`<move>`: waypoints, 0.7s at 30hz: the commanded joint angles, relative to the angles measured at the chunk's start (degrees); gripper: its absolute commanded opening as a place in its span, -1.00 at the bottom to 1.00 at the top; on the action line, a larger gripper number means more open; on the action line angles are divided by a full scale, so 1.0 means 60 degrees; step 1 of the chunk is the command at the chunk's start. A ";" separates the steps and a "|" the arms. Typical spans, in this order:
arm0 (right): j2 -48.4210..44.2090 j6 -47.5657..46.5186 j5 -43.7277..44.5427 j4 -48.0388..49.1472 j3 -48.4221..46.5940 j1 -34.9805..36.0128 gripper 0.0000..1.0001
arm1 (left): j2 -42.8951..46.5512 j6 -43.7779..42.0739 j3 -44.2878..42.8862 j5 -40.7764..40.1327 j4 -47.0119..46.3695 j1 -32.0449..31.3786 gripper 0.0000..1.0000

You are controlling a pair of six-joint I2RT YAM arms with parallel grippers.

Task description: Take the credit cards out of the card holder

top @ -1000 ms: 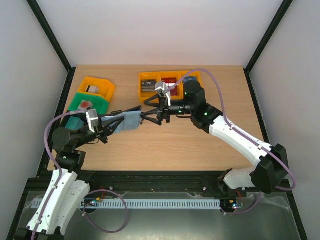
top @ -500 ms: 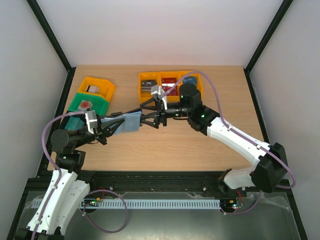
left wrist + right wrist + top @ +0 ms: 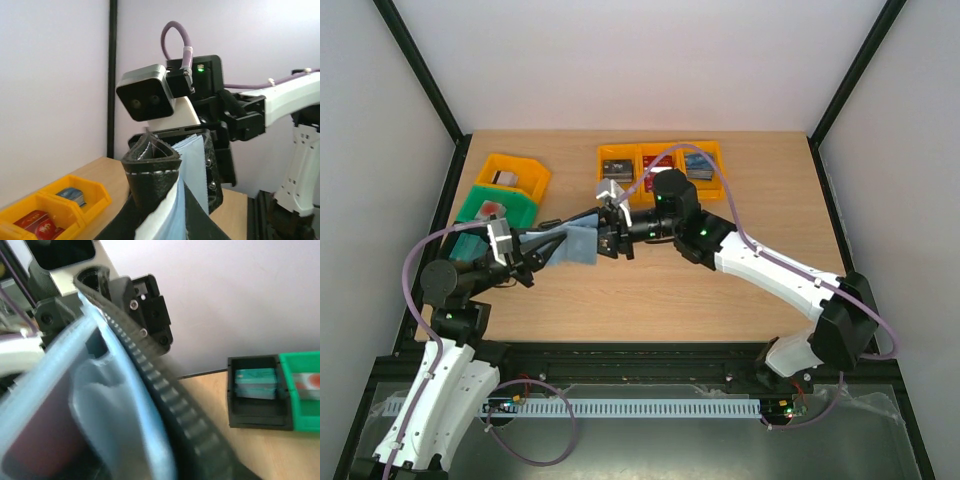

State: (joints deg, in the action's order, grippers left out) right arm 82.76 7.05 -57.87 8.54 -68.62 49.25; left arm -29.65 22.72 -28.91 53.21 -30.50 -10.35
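The black card holder [image 3: 575, 243] hangs in the air over the table's left half, its grey-blue inside facing up. My left gripper [image 3: 548, 243] is shut on its left end. In the left wrist view the folded black leather [image 3: 152, 172] rises between my left gripper [image 3: 170, 222] fingers. My right gripper [image 3: 607, 236] has its jaws on either side of the holder's right edge. The right wrist view is blurred: the holder's stitched black leather edge lies along the pale blue pocket [image 3: 107, 405], and a dark reddish credit card [image 3: 32, 440] shows inside the pocket.
A row of orange bins [image 3: 660, 152] with cards stands at the back centre. At the back left stand an orange bin [image 3: 525, 166], a green bin [image 3: 520, 210] and a black bin [image 3: 255, 415] with a teal card. Black frame posts stand at the table's corners.
My right gripper has moved left onto the card holder's right edge and its jaws have narrowed. The left gripper has kept its hold and hardly moved.
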 commanded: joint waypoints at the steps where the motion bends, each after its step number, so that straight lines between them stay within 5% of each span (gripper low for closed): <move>1: 0.0129 0.0378 -0.0023 0.0655 -0.0522 0.0221 -0.69 | 0.0103 -0.0122 0.0143 -0.1243 -0.0057 -0.0007 -0.93; 2: 0.0103 0.0347 0.0132 0.0562 -0.0525 0.0220 -0.91 | 0.0131 -0.0144 0.0187 -0.1470 0.0024 -0.0006 -0.86; 4: 0.0066 0.0223 0.0557 0.0188 -0.0602 0.0223 -0.97 | 0.0175 -0.0140 0.0291 -0.1899 0.0162 -0.0004 -0.67; 7: 0.0053 -0.0008 0.1541 -0.0710 -0.0930 0.0225 -0.97 | 0.0257 -0.0312 0.0478 -0.2843 0.0450 0.0035 0.15; 9: 0.0085 -0.0148 0.2408 -0.1650 -0.1248 0.0227 -0.97 | 0.0310 -0.0731 0.0557 -0.3774 0.0845 0.0076 0.42; 13: 0.0505 0.0348 0.5660 -0.3327 -0.2138 0.0258 -0.97 | 0.0386 -0.1603 0.0654 -0.5781 0.1612 0.0172 0.68; 17: 0.1370 0.0894 0.9545 -0.5528 -0.3481 0.0472 -0.97 | 0.0468 -0.2175 0.0824 -0.5601 0.1871 0.0174 0.78; 21: 0.1906 0.0689 1.0957 -0.6446 -0.4332 0.1013 -0.97 | 0.0475 -0.1951 0.1031 -0.5235 0.1699 0.0173 0.79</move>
State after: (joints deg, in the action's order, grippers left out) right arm 91.77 10.72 -9.47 -19.14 -89.69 52.21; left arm -27.29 12.60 -24.01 22.20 -19.94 -9.52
